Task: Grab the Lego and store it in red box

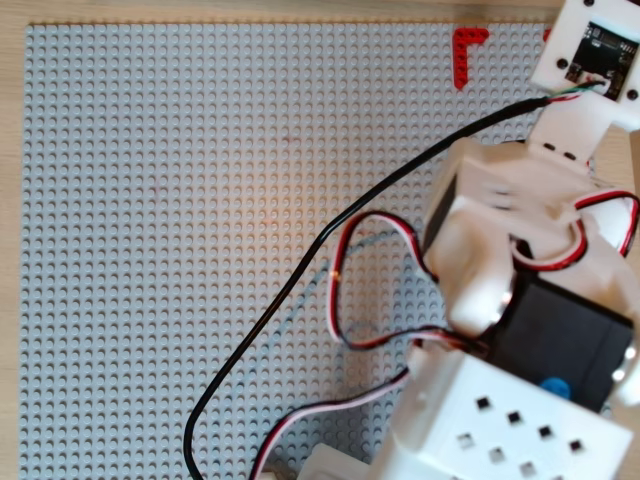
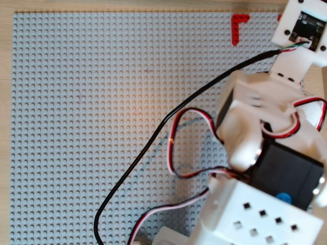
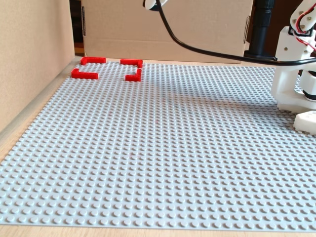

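Observation:
The black Lego shows in no view. The red box is an outline of red corner brackets [image 3: 85, 74] at the far left of the grey baseplate [image 3: 158, 148] in the fixed view. In both overhead views only one bracket [image 1: 467, 48] [image 2: 238, 24] is plainly seen; the rest lies under the arm. The arm's wrist end with its camera board [image 1: 592, 48] [image 2: 302, 24] hangs over that corner. Its fingers are hidden beneath it. In the fixed view only a white tip [image 3: 154, 4] pokes in at the top edge, above the box area.
A black cable [image 1: 300, 270] and red-white wires [image 1: 345, 290] trail over the baseplate. The arm's base [image 3: 296, 84] stands at the right. A cardboard wall [image 3: 29, 59] lines the left and a cardboard box [image 3: 163, 24] the back.

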You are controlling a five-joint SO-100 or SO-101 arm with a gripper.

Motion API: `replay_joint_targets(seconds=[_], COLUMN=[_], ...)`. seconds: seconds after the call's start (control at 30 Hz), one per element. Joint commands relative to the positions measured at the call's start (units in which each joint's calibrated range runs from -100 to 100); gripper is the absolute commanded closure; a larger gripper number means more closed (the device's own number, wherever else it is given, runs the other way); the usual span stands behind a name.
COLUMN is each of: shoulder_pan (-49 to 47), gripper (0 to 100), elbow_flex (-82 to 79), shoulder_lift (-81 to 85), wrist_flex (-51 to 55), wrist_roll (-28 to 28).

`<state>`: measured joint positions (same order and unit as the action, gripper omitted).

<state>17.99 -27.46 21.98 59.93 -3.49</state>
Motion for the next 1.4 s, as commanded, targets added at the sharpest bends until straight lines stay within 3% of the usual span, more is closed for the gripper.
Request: replay_joint_targets(seconds=[0.0,0.67,0.83,1.07,1.37], shoulder_pan=[1.10,3.63,5.64,4.08,-1.66], gripper=[90,90,82,80,95], elbow_flex=[3.91,36.37,36.82,41.55,53.73], shoulder_lift=[-6.30,-42.83,-43.33,-41.22,-23.25], wrist_flex=[-5.54,-8.79,-8.26,0.77,21.56], wrist_roll=[0.37,2.40,1.98,2.40,5.21])
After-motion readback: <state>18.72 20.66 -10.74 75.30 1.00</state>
